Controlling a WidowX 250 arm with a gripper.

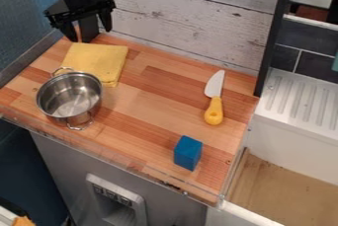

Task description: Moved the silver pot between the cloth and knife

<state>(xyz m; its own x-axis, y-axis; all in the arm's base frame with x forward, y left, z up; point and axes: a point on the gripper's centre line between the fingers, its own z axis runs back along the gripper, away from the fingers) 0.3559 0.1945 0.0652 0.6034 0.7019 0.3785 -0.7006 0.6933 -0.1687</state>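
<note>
ok so the gripper (pixel 90 33) is up at the back left corner, fingers spread wide and empty. Silver pot (pixel 69 96) is well apart from it, down near the front left edge of the wooden counter (pixel 155 106), upright and open on top. The yellow cloth (pixel 99 62) lies kinda between those two, right by the pot's rim. Knife (pixel 214 96) is way over on the right, blade toward the back wall (pixel 191 18), and there's a blue block (pixel 188 152) nearer the front edge
</note>
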